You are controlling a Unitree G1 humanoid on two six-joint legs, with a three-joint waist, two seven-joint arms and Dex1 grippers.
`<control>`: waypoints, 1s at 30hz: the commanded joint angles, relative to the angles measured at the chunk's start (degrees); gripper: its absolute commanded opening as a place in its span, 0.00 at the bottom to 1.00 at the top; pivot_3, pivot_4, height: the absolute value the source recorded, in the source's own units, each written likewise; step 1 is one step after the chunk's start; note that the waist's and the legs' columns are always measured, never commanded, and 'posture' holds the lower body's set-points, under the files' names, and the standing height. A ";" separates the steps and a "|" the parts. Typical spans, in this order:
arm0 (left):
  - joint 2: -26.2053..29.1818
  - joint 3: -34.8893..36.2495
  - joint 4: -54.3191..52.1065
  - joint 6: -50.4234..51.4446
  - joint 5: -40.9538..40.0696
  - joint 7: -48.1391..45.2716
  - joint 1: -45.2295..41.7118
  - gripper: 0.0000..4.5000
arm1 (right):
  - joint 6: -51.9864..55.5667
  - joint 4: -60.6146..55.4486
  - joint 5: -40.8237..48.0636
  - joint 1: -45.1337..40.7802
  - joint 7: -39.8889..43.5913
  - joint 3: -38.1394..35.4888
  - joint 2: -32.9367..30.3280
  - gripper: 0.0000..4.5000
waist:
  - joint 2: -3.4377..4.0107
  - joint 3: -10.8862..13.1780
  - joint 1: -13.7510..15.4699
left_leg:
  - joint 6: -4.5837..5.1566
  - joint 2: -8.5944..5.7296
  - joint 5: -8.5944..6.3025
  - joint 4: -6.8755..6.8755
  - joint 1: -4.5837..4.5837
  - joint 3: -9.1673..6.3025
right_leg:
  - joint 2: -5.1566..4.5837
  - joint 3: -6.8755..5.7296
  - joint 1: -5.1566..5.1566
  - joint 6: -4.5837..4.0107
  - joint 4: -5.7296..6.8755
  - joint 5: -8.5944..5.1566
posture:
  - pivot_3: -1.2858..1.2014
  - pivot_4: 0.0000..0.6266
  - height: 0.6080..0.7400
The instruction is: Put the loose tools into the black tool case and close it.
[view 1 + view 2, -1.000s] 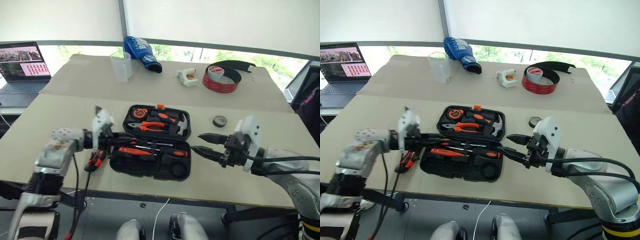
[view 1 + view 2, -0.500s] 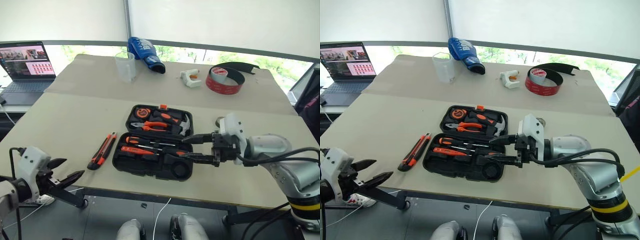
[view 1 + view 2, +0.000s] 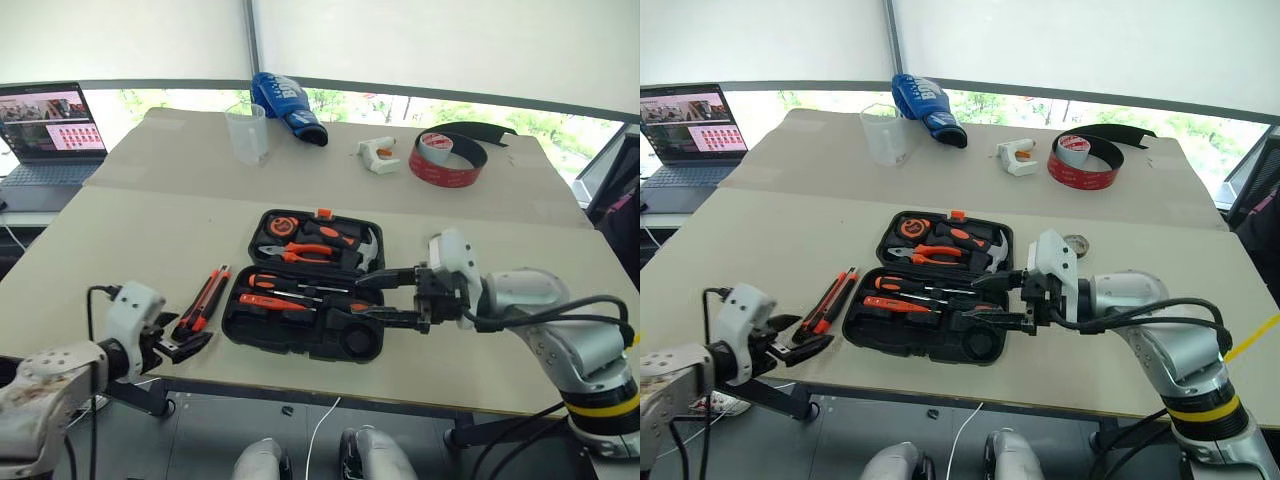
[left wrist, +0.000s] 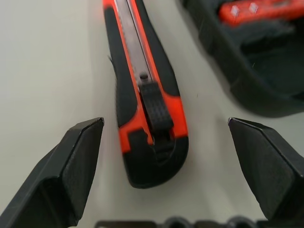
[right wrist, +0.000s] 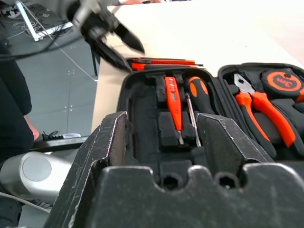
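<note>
**Open tool case on a table, both grippers spread near it**

A wide beige table (image 3: 130,240) takes up most of the scene. A laptop (image 3: 45,135) with a lit screen sits on a lower surface off its far left corner. Along the table's far edge lie a big red-and-grey tape roll (image 3: 447,158), a blue bag (image 3: 285,105), a clear plastic cup (image 3: 246,134) and a white glue gun (image 3: 377,155).

The black tool case (image 3: 305,282) lies open flat near the table's front edge, at the centre. Its far half holds orange-handled pliers (image 3: 300,252), a tape measure and a hammer. Its near half holds two orange-and-black-handled screwdrivers (image 3: 275,284) and a thin all-red screwdriver (image 5: 173,102), lying lengthwise in moulded slots.

The right gripper (image 3: 372,297) hovers over the right end of the case's near half, pointing left, its two black fingers spread wide with nothing between them.

The orange-black utility knife (image 4: 142,90) lies on the table just left of the case, apart from it. The left gripper (image 4: 164,173) sits at the front left edge of the table, at the knife's near end, with its fingers set wide on either side and not touching it.

A small dark tape roll (image 3: 1074,242) rests on the table to the right of the case, behind the right gripper.
</note>
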 commanded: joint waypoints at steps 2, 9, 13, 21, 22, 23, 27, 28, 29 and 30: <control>2.06 -7.19 7.84 -2.15 4.47 0.41 -4.69 1.00 | 2.46 -4.86 3.29 0.82 -2.70 -4.06 -0.55 0.73 | 0.36 -0.20 0.42 | 0.00 -0.03 0.00 0.00 0.03 0.02 | -0.01 -0.02 0.02 0.02 0.02 -0.01 | 0.52 0.24 0.92; 2.38 -9.55 13.69 -5.79 6.31 -0.80 -8.23 0.51 | 3.15 -6.76 3.60 3.09 -3.98 -5.64 -2.02 0.73 | 0.77 -0.44 0.49 | 0.00 -0.02 -0.01 -0.07 0.16 0.02 | -0.16 0.03 0.07 0.27 0.06 -0.15 | 0.52 0.24 0.92; 3.02 -7.02 16.27 -10.41 6.51 -1.27 -12.86 0.40 | 3.12 -7.17 3.47 4.16 -4.24 -6.73 -2.88 0.73 | 0.76 -0.43 0.59 | 0.01 -0.02 0.00 -0.07 0.14 0.00 | -0.19 0.01 0.07 0.28 0.06 -0.16 | 0.52 0.24 0.92; 7.97 -9.31 15.07 -18.12 -0.79 -20.78 -24.64 0.40 | 3.26 -10.62 4.78 7.58 -3.58 -7.69 -4.90 0.73 | 0.32 -0.20 0.33 | 0.02 -0.07 0.01 0.00 -0.24 -0.05 | 0.09 -0.16 -0.10 -0.05 -0.03 0.04 | 0.52 0.24 0.92; 8.34 -9.83 14.71 -18.45 -1.63 -22.98 -24.93 0.40 | 3.18 -10.75 4.80 7.92 -3.62 -7.75 -5.11 0.73 | 0.33 -0.20 0.04 | 0.03 -0.09 0.00 0.00 -0.24 -0.04 | 0.10 -0.17 -0.10 -0.02 -0.04 0.02 | 0.52 0.24 0.92; 9.37 -11.98 13.75 -19.61 -1.69 -26.64 -24.97 0.40 | 3.24 -11.10 4.81 8.49 -3.97 -7.94 -5.34 0.73 | 0.33 -0.21 -0.13 | 0.06 -0.09 -0.02 -0.01 -0.24 0.02 | 0.10 -0.17 -0.10 0.02 -0.06 0.00 | 0.52 0.24 0.92; 13.28 -20.77 14.04 -26.64 1.95 -39.18 -25.80 0.40 | 3.61 -12.65 5.31 10.61 -5.41 -9.05 -5.81 0.73 | 0.33 -0.20 -0.25 | 0.03 -0.09 -0.04 -0.06 -0.24 0.06 | 0.20 -0.17 -0.12 0.08 -0.14 -0.04 | 0.52 0.24 0.92; 13.76 -22.85 15.71 -29.54 3.70 -41.63 -26.82 0.40 | 3.62 -13.13 5.39 11.21 -5.77 -9.32 -5.88 0.73 | 0.33 -0.20 -0.21 | 0.00 -0.08 -0.05 -0.06 -0.24 0.07 | 0.23 -0.17 -0.13 0.07 -0.12 -0.06 | 0.52 0.24 0.92; 13.89 -24.61 17.50 -31.97 5.09 -43.80 -28.06 0.40 | 3.66 -13.62 5.47 11.79 -6.15 -9.58 -5.94 0.73 | 0.33 -0.20 -0.11 | -0.01 -0.07 -0.06 -0.06 -0.24 0.05 | 0.25 -0.18 -0.13 0.06 -0.10 -0.07 | 0.52 0.24 0.92; 13.47 -26.31 19.47 -34.44 6.48 -45.59 -29.71 0.40 | 3.73 -14.08 5.54 12.39 -6.70 -9.90 -5.93 0.73 | 0.33 -0.20 -0.04 | -0.02 -0.07 -0.05 -0.05 -0.23 0.05 | 0.26 -0.18 -0.13 0.12 -0.10 -0.12 | 0.52 0.24 0.92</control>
